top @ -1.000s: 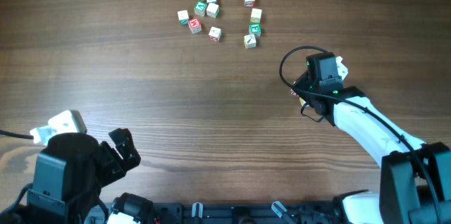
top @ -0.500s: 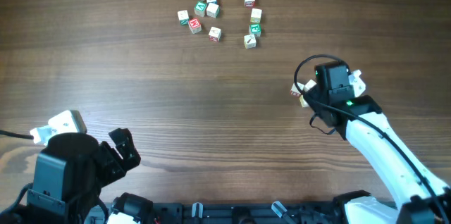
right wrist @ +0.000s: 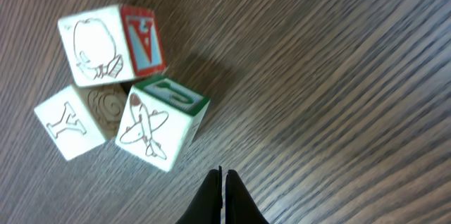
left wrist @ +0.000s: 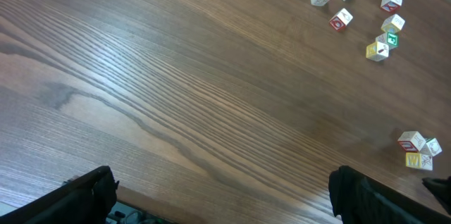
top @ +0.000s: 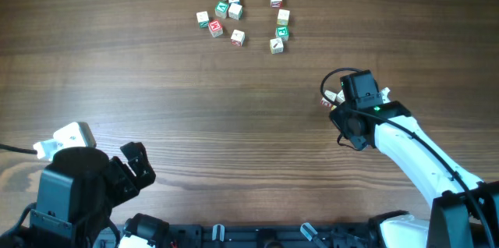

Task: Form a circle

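Note:
Several tiny pale cubes for the circle lie at the table's far side: a tight clump (top: pixel 221 12) and a short curved column (top: pixel 279 22) to its right. Three more cubes (top: pixel 330 98) sit apart at mid right, touching each other. In the right wrist view these are a red-faced cube (right wrist: pixel 113 44), a Y cube (right wrist: pixel 69 122) and a green-topped airplane cube (right wrist: pixel 161 122). My right gripper (right wrist: pixel 224 178) is shut and empty just beside the airplane cube, without touching it. My left gripper (left wrist: pixel 222 196) stands open and empty at the near left, far from all cubes.
The left arm's base (top: pixel 74 189) fills the near left corner and the right arm (top: pixel 413 150) stretches from the near right. The table's near edge (left wrist: pixel 183 213) shows between the left fingers. Bare wood (top: pixel 195 108) lies between the arms and the cubes.
My right wrist swung slightly right, then came back left beside the three cubes, which barely shifted. The left arm stayed still.

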